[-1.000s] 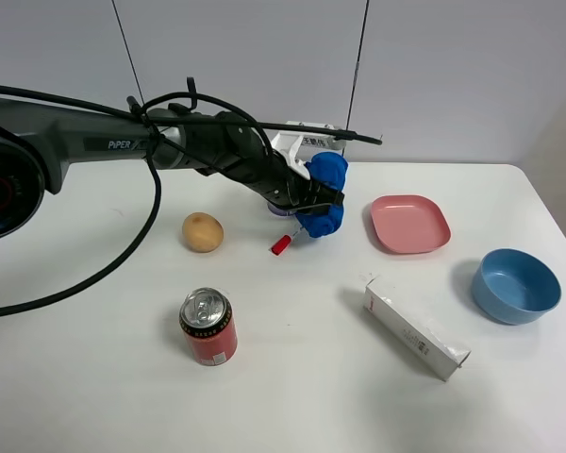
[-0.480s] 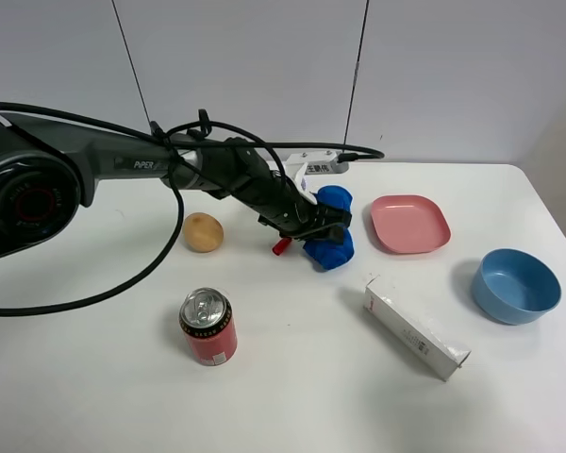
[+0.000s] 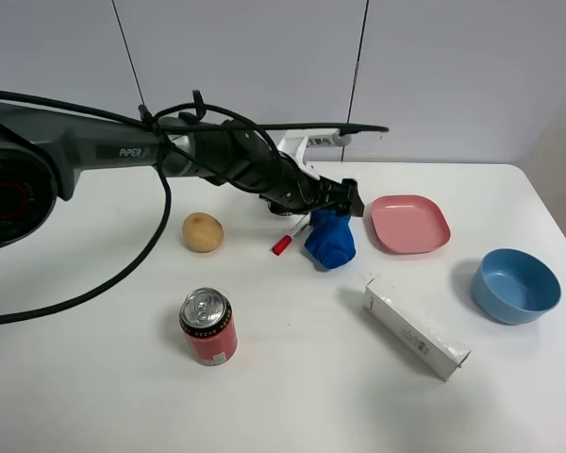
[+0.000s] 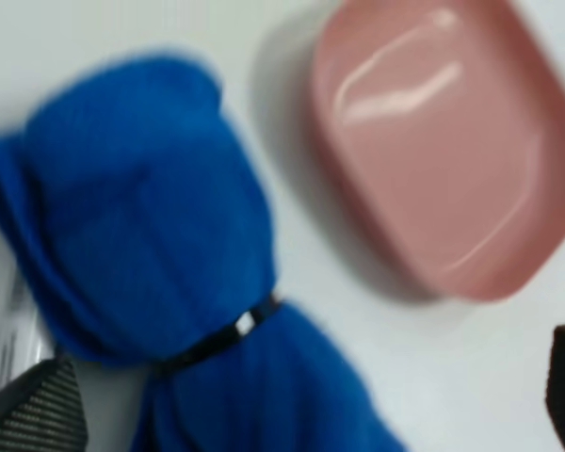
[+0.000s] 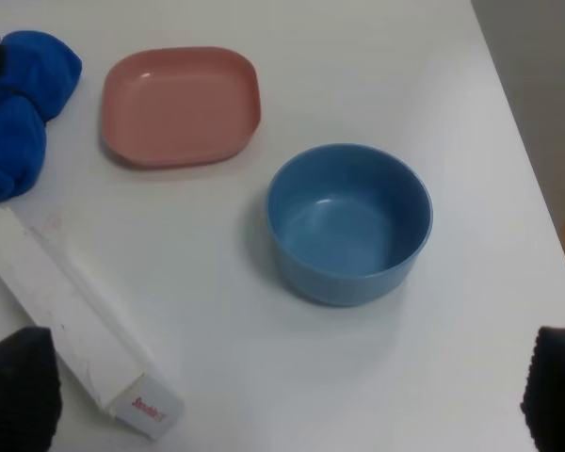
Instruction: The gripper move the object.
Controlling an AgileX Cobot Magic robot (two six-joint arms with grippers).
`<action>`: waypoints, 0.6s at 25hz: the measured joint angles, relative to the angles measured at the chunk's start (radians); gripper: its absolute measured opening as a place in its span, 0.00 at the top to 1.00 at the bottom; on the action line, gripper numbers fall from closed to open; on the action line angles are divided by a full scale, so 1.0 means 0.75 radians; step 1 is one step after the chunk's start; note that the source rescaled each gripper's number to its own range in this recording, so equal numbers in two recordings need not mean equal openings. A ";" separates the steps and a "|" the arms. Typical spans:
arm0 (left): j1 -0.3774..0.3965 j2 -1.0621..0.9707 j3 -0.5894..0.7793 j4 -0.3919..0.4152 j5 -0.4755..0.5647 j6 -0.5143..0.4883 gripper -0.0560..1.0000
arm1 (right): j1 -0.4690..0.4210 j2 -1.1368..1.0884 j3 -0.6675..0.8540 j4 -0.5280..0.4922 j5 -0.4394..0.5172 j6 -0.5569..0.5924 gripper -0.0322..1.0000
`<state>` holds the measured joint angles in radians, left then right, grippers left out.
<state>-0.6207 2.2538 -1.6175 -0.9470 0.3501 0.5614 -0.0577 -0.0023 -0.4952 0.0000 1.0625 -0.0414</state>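
Left gripper (image 3: 345,200) open just above the blue cloth (image 3: 329,240), which lies on the table (image 3: 292,396)

The cloth sits bunched up near the middle of the table, between a red pen (image 3: 285,241) on its left and a pink plate (image 3: 410,224) on its right, close to both; the left wrist view shows a thin black band (image 4: 217,339) cinched around it. The left jaws are spread wide with nothing in them, and whether they touch the cloth cannot be told. A potato (image 3: 203,232) lies left of the pen, a red can (image 3: 208,327) stands nearer the front, a white box (image 3: 415,327) lies in front of the plate, and a blue bowl (image 3: 515,285) stands far right. The right gripper (image 5: 287,395) hangs over the bowl's side of the table, its fingers (image 5: 17,384) wide apart and empty
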 joint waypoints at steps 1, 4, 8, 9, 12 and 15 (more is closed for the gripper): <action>0.000 -0.033 0.000 0.000 -0.007 0.000 0.01 | 0.000 0.000 0.000 0.000 0.000 0.000 0.00; 0.000 -0.142 0.000 0.000 -0.043 0.001 0.01 | 0.000 0.000 0.000 0.000 0.000 0.000 0.00; 0.028 -0.321 0.000 0.089 -0.083 0.053 0.01 | 0.000 0.000 0.000 0.000 0.000 0.000 0.00; 0.045 -0.368 0.000 0.145 -0.083 0.068 0.00 | 0.000 0.000 0.000 0.000 0.000 0.000 0.00; 0.101 -0.498 0.000 0.362 -0.064 0.085 0.00 | 0.000 0.000 0.000 0.000 0.000 0.000 0.00; 0.172 -0.623 0.000 0.606 0.029 0.075 0.00 | 0.000 0.000 0.000 0.000 0.000 0.000 0.00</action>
<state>-0.4916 1.7863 -1.6175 -0.4927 0.3720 0.6173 -0.0577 -0.0023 -0.4952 0.0000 1.0625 -0.0414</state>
